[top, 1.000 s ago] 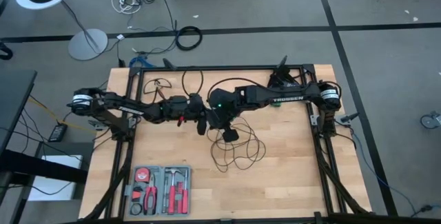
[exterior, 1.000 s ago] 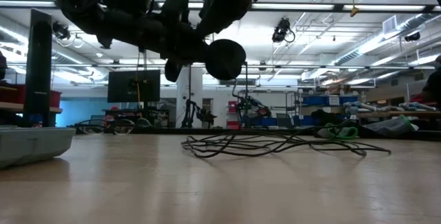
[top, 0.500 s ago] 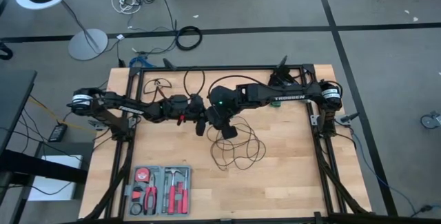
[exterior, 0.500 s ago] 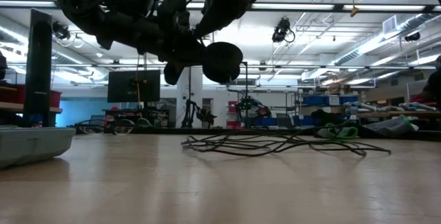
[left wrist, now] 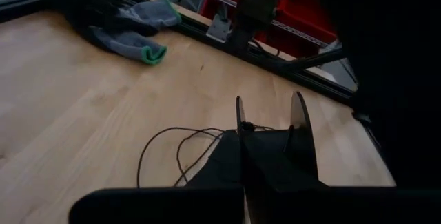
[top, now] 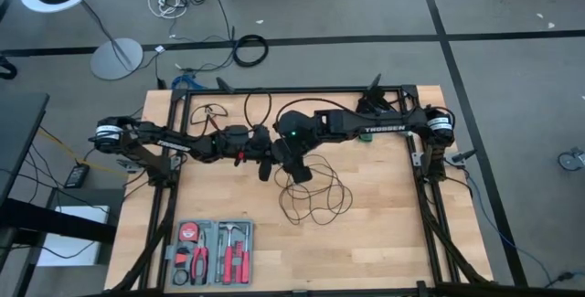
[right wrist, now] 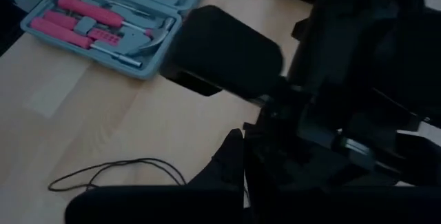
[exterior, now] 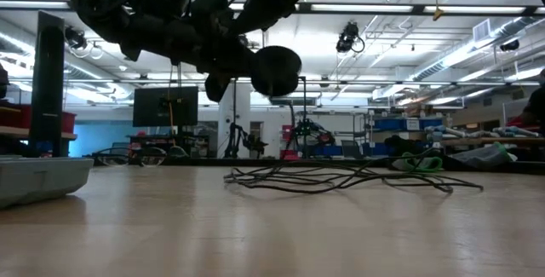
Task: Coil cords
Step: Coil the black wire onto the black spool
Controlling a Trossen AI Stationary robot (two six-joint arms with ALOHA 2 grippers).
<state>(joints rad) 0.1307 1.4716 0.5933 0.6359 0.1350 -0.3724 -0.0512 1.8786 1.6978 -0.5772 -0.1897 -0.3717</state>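
Both arms meet over the desk (top: 384, 233) centre, stacked so close that the high view can't separate the tips. Left tool (top: 266, 162) and right tool (top: 297, 169) both have fingers together; nothing visibly clamped in either.

Cord (top: 315, 196): thin black loops lying loose on the desk, just below and right of the two tools in the high view. Part of it runs under the arms, hidden there. Low view shows the same cord (exterior: 332, 177) as a flat tangle on the wood, with both arms hanging above it, not touching. Puck end: a dark round shape (exterior: 275, 71) hangs below the arms in the low view, but I can't tell if it's the puck or arm hardware.

Left wrist view: closed fingers (left wrist: 241, 124) over a few cord loops (left wrist: 172, 148), plus a grey-green glove (left wrist: 131, 34) at the far desk edge, barely readable from above. Right wrist view: mostly blocked by the other arm's dark body; a stretch of cord (right wrist: 117, 167) and the grey tool kit (right wrist: 103, 24) with pink-handled tools show. High view places that kit (top: 212, 251) at the desk's front left, well apart from the cord.
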